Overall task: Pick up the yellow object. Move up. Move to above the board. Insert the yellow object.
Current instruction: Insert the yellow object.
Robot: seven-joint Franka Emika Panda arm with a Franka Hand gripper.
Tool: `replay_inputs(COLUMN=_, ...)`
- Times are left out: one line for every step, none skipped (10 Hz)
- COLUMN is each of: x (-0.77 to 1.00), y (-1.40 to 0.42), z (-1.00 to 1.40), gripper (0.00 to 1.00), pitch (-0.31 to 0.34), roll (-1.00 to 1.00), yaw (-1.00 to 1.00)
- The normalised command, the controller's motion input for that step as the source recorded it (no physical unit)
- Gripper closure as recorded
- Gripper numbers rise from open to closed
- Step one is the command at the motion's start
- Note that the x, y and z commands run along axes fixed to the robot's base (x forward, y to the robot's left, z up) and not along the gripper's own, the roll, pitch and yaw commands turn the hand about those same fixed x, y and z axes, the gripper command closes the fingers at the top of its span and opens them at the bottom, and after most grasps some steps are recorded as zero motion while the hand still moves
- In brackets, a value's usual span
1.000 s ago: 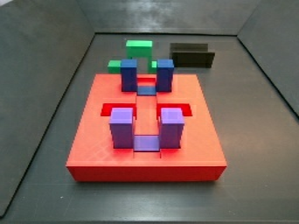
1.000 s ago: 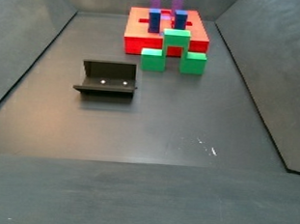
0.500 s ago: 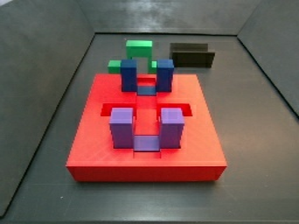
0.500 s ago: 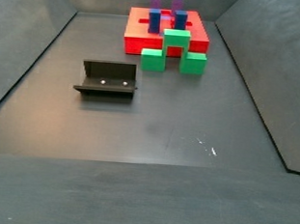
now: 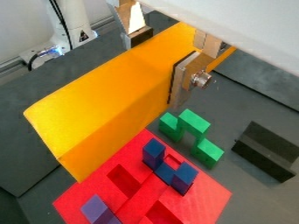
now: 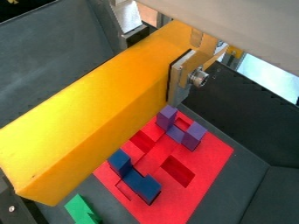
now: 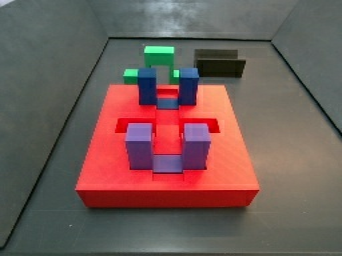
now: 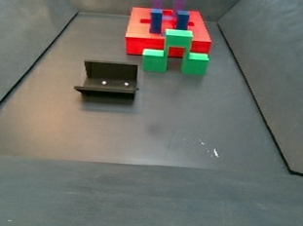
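In both wrist views the hand [image 5: 163, 52] is clamped on the yellow bar [image 5: 111, 105], its silver fingers [image 5: 187, 74] pressed flat against the bar's long sides near one end. The bar runs lengthwise away from the hand and fills much of each wrist view [image 6: 93, 114]. It hangs in the air above the board [image 5: 140, 188], well clear of it; the red slab shows beneath the bar in both wrist views [image 6: 198, 162]. Neither the hand nor the bar appears in the side views.

The board lies flat on the dark floor [image 8: 167, 116]. In a side view two purple posts [image 7: 138, 143] stand upright at the near end with a recessed slot between them, and two blue posts [image 7: 148, 85] stand at the far end. The same posts show in a wrist view, blue [image 5: 155, 154] and purple [image 5: 91, 208].

A green block [image 7: 159, 57] made of stacked cubes sits just beyond the board, touching or nearly touching its edge; I cannot tell which. It also shows in a wrist view [image 5: 187, 129] and in a side view [image 8: 177, 50].

The fixture [image 8: 108, 80] stands on the floor well apart from the board, and shows too in a side view [image 7: 219, 63] and in a wrist view [image 5: 268, 149].
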Motion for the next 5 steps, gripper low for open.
replay_inputs(x=0.0, y=-0.15, z=-0.81, gripper=1.0, pitch=-0.059, roll=0.0, yaw=-0.01)
replay_inputs(x=0.0, y=-0.18, z=-0.95, gripper=1.0, pitch=-0.066, roll=0.1, yaw=0.0)
replay_inputs(x=0.0, y=-0.21, z=-0.98, gripper=1.0, pitch=-0.087, roll=0.14, yaw=0.0)
replay_inputs(x=0.0, y=-0.21, z=-0.95, gripper=1.0, pitch=-0.076, roll=0.17, yaw=0.0)
replay_inputs(x=0.02, y=-0.21, z=-0.95, gripper=1.0, pitch=-0.077, roll=0.17, yaw=0.02)
